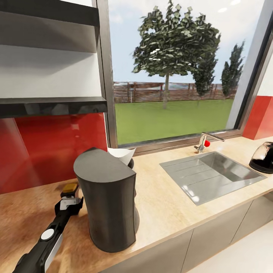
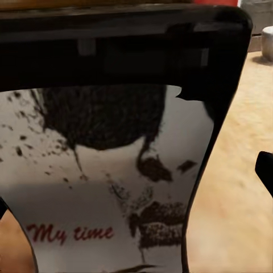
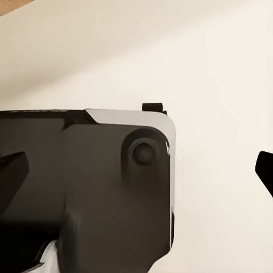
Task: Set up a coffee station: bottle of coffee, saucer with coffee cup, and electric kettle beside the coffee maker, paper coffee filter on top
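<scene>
One coffee maker stands on the bench; one electric kettle beyond its sink; left end effector is open around one bottle of coffee beside it.

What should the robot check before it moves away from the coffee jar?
1. Bottle of coffee beside the coffee maker: ok.
2. Bottle resting on the kitchen countertop: cannot tell, the left gripper hides its base.
3. Left gripper open around the bottle: ok, label close in the wrist view.
4. Paper filter on the coffee maker: ok.
5. Electric kettle next to the coffee maker: not ok, it stands beyond the sink.
</scene>
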Robot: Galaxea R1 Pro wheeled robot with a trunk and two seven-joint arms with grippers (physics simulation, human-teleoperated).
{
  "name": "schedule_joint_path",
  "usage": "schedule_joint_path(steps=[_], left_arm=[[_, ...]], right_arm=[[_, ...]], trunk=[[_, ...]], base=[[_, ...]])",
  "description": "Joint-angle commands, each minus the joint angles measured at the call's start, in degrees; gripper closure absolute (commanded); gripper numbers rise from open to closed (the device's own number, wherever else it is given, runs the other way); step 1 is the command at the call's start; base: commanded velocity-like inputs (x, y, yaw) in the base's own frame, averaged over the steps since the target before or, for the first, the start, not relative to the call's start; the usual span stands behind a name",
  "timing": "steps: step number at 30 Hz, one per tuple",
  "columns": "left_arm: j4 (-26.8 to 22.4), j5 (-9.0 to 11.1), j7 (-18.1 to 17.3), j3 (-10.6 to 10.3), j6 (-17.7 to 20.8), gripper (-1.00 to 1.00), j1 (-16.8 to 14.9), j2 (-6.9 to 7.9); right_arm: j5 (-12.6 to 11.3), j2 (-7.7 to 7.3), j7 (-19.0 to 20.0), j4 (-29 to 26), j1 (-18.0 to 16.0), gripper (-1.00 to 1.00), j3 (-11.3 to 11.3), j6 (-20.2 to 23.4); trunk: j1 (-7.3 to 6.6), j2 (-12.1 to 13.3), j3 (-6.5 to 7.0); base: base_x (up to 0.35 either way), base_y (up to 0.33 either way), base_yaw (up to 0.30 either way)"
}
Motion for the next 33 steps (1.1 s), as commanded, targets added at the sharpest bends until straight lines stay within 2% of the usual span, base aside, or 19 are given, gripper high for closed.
schedule_joint_path(steps=[1,13,27,33], left_arm=[[0.0,0.4,-0.2,0.0,-0.2,-1.00,0.0,0.01],[0.0,0.4,-0.2,0.1,-0.2,-1.00,0.1,0.06],[0.0,0.4,-0.2,0.1,-0.2,-1.00,0.1,-0.02],[0.0,0.4,-0.2,0.1,-0.2,-1.00,0.1,-0.02]], right_arm=[[0.6,-0.01,0.2,0.0,0.0,-1.00,-0.5,-0.2],[0.6,-0.01,0.2,0.0,0.0,-1.00,-0.5,-0.2],[0.6,-0.01,0.2,0.0,0.0,-1.00,-0.5,-0.2],[0.6,-0.01,0.2,0.0,0.0,-1.00,-0.5,-0.2]], trunk=[[0.02,0.0,-0.02],[0.02,0.0,-0.02],[0.02,0.0,-0.02],[0.02,0.0,-0.02]], base=[[0.000,0.000,0.000],[-0.009,0.000,0.000],[-0.296,-0.061,0.000],[-0.101,-0.055,0.000]])
